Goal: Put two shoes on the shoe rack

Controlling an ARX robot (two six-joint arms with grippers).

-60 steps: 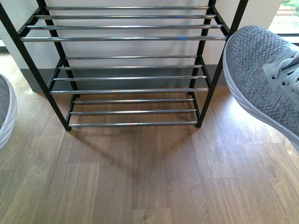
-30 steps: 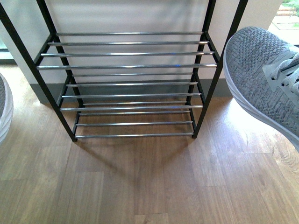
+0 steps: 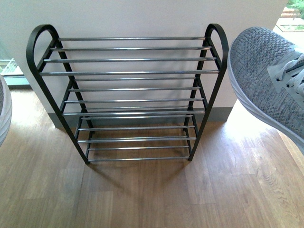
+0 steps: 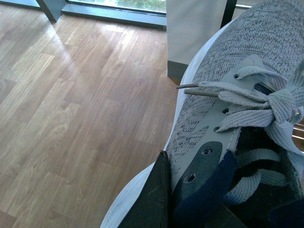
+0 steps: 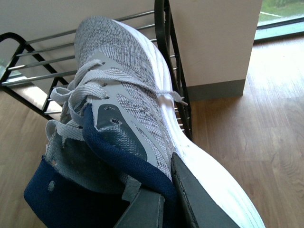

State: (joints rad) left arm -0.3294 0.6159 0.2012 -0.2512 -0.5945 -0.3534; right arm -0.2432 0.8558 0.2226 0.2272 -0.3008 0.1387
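Since a second ago the front view has tilted up, so the shoe rack point(image 3: 128, 72) sits lower in it. Its two black arched side frames now show whole, where before only the lower tiers of chrome rods were in sight. It stands on the wooden floor point(image 3: 142, 199) against a pale wall point(image 3: 133, 19).

Both sneakers keep their places at the edges of that view. The right sneaker point(image 3: 266, 80) is held up in the air at the right, its toe just beside the rack's right arch but apart from it, with grey knit upper, white sole and pale laces showing. Only a sliver of the left sneaker point(image 3: 4, 114) shows at the left edge, well apart from the rack's left arch.

In the right wrist view the right hand point(image 5: 167, 204) is closed on the right sneaker point(image 5: 123, 71). One dark finger lies inside the navy collar and the other against the white sole, pinching the side wall between them. The rack point(image 5: 164, 47) lies just beyond the toe.

In the left wrist view the left hand point(image 4: 185, 209) likewise grips the left sneaker point(image 4: 223, 85) by its side wall near the collar. One finger point(image 4: 152, 199) presses the outside above the sole. Wooden floor point(image 4: 71, 118) lies below the shoe.
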